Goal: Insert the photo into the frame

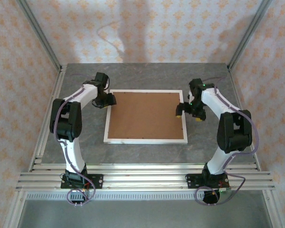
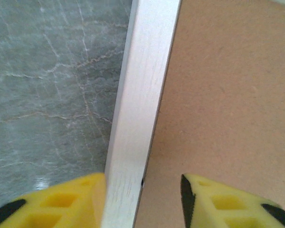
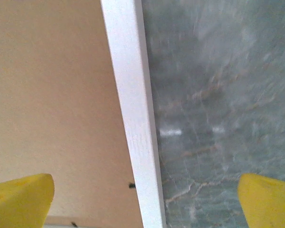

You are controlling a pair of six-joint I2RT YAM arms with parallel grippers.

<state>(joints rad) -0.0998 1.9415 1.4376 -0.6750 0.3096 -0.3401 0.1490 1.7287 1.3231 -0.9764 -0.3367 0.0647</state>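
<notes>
White rectangular frame (image 1: 145,140), brown backing board (image 1: 145,115) up, at the grey table (image 1: 85,137) middle — left gripper (image 2: 142,197) and right gripper (image 3: 145,199) straddle its sides, jaws apart.

place: probably lab test booth | cues: aluminium rails (image 1: 142,179), wallpapered panels (image 1: 147,33), marble-look tabletop (image 1: 147,76)

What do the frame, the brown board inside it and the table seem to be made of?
Frame: probably white-painted wood; faint grain streaks show through a satin coat.
Board: likely brown fibreboard, matte and evenly speckled, with no grain.
Table: grey stone-look top with pale veins and a slight sheen; whether it is real stone or printed laminate, I cannot tell.
</notes>
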